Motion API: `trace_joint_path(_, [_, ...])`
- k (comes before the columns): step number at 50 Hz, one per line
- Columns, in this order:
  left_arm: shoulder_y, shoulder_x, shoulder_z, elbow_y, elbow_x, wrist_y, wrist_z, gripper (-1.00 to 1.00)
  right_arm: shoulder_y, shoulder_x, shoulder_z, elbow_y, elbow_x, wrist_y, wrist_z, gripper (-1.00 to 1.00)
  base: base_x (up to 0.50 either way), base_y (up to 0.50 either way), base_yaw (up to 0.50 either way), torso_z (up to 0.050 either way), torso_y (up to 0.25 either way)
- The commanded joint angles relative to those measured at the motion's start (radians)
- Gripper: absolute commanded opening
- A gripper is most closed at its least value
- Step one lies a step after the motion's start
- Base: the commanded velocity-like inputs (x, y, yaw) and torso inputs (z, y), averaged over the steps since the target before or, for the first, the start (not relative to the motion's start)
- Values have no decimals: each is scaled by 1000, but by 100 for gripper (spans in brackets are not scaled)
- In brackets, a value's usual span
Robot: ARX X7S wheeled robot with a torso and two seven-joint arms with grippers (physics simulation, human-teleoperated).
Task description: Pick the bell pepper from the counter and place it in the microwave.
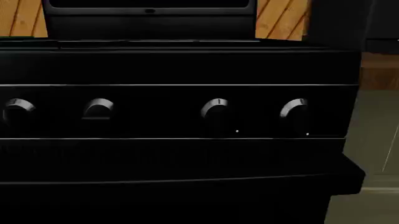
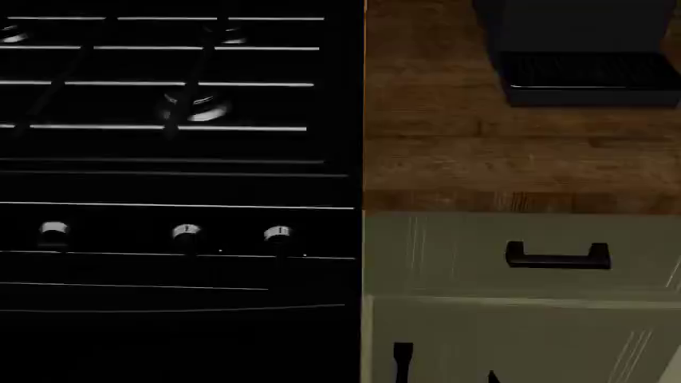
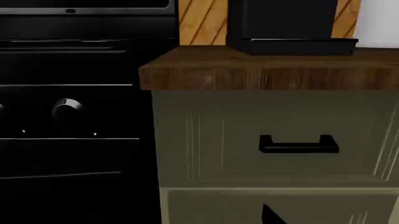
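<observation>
The bell pepper does not show in any view, and neither does the microwave. The counter [image 2: 511,152] is a dark brown wood worktop right of the black stove; its front edge also shows in the right wrist view as the counter [image 3: 262,74]. Neither gripper shows clearly. A small dark pointed tip [image 3: 271,215] pokes in at the lower edge of the right wrist view, in front of the lower cabinet door; it may be a finger of my right gripper. The left wrist view faces the stove front, with no fingers visible.
A black stove [image 2: 171,159] with burner grates and silver knobs [image 1: 215,108] fills the left. A dark appliance [image 2: 580,56] stands at the back of the counter. Below are pale grey-green cabinet fronts with a black drawer handle [image 2: 557,257] and a vertical door handle [image 2: 403,361].
</observation>
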Motion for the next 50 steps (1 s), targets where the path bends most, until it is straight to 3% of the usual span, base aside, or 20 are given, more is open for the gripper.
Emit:
trace_joint_path(1, [-4, -34, 40, -5, -34, 2, -40, 100, 2, 11, -14, -2, 11, 4, 14, 100, 0, 0, 0, 0, 0])
trace_joint_path(16, [30, -66, 88, 68, -44, -22, -71, 100, -14, 55, -69, -24, 36, 5, 72, 100, 0, 0, 0, 0, 0])
trace_joint_path(18, [42, -72, 92, 78, -97, 10, -28, 100, -15, 58, -74, -27, 34, 6, 80, 100, 0, 0, 0, 0, 0])
trace_joint_path(19, [35, -74, 94, 93, -76, -52, -54, 100, -15, 59, -75, -28, 34, 6, 84, 100, 0, 0, 0, 50, 88])
trace_joint_path(50, [31, -111, 144, 115, -96, -38, -95, 100, -16, 97, -118, -27, 72, -6, 129, 100, 0, 0, 0, 50, 52])
